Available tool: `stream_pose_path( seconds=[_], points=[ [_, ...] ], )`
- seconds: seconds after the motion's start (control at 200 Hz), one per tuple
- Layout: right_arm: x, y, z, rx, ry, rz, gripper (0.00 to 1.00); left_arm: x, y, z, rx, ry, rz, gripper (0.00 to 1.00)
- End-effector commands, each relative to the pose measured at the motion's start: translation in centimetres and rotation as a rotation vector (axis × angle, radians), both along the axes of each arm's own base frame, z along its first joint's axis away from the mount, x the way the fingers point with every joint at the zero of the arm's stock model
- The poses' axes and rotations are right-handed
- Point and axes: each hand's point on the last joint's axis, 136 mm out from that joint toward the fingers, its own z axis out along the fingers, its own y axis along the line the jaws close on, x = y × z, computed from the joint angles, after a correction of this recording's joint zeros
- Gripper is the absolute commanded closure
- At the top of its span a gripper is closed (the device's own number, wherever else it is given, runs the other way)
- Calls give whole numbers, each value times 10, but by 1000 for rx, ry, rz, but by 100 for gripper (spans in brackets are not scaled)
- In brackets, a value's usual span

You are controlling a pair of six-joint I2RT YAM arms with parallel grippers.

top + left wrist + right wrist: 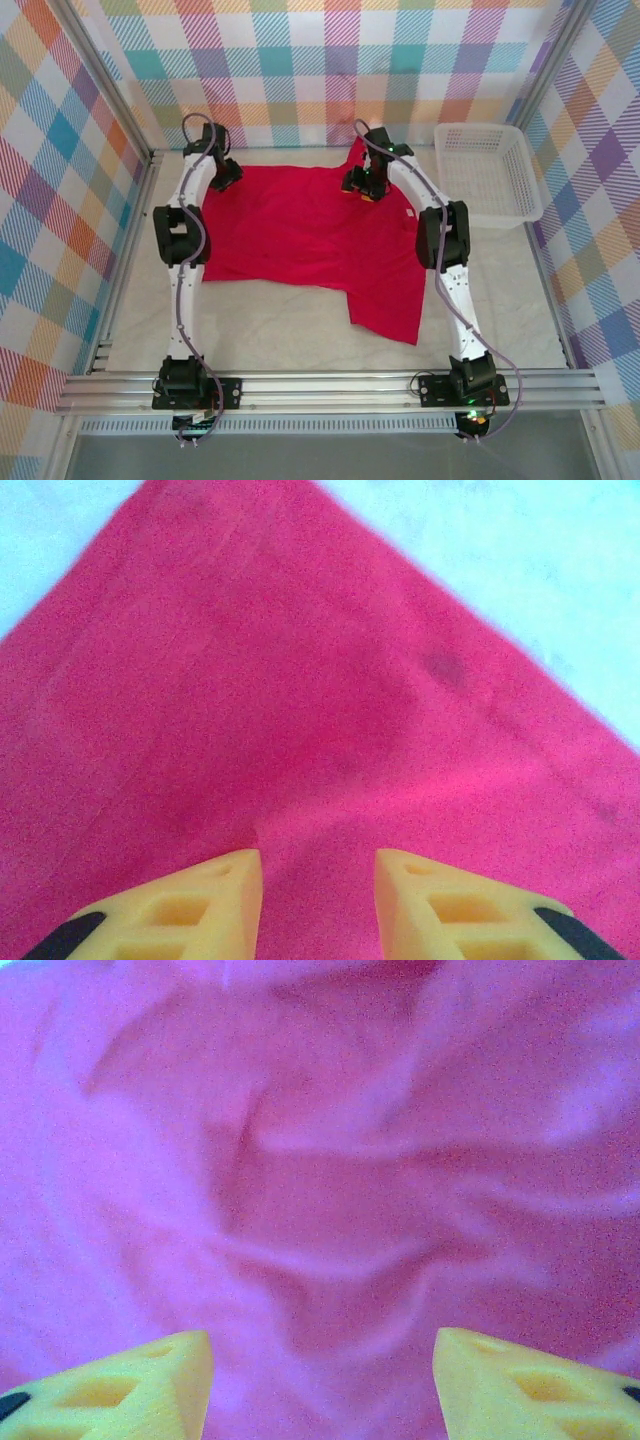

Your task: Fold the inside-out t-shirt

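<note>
1. Left gripper: jaws parted, empty, over red t-shirt's far-left corner.
2. Right gripper: spread wide, empty, above rumpled cloth.
3. Garment lies spread across table, toward far edge.

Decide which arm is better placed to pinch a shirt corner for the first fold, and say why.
Probably left. The left gripper is open over a flat corner of the shirt, with both edges close; the right gripper is open over rumpled cloth.
</note>
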Motion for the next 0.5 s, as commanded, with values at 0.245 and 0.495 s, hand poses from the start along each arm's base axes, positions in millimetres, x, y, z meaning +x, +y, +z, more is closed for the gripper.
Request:
stream_pose_path(
  seconds=[0.245, 0.495],
  points=[
    [-150, -16, 13, 24, 95, 37, 37, -164, -49, 31, -93, 23, -83, 60],
    [-224, -43, -55, -15, 267, -55, 49, -231, -10, -41, -166, 203, 79, 62]
  ],
)
